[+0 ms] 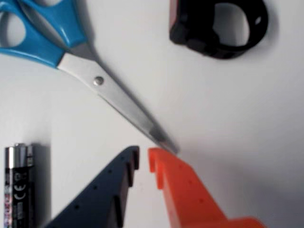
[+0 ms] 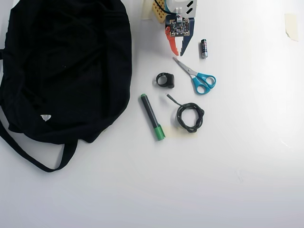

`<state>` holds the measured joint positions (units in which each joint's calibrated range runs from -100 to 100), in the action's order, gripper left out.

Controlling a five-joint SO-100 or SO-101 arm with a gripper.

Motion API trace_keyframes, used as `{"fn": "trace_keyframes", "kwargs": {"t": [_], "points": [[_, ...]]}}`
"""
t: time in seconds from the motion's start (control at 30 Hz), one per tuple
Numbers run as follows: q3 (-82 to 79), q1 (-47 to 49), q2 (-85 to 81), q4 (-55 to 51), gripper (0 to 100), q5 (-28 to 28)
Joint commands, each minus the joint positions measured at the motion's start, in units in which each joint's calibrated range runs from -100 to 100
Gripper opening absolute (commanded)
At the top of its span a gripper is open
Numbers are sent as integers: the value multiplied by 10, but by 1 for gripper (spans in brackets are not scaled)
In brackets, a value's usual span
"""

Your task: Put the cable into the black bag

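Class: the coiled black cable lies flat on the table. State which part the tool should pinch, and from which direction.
Pinch one side of the cable's twisted loop, across the bundled strands, coming straight down from above. It lies flat with an open centre, so one finger fits inside. The thin loose end would likely slip.

Cable and black bag, overhead view
Cable (image 2: 190, 117): twisted black coil, well below the pincer (image 2: 177, 50). Black bag (image 2: 66, 66): large, slumped, left of it.
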<state>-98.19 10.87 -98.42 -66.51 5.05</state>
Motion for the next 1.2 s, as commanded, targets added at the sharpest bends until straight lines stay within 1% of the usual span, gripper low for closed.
{"fn": "trace_keyframes", "kwargs": {"t": [0.0,0.7,0.83,1.17], "points": [[-11,3,2,2,2,-2],[8,3,7,10,2,-2],[67,1,58,10,2,-2],[269,0,244,23,2,-1]]}}
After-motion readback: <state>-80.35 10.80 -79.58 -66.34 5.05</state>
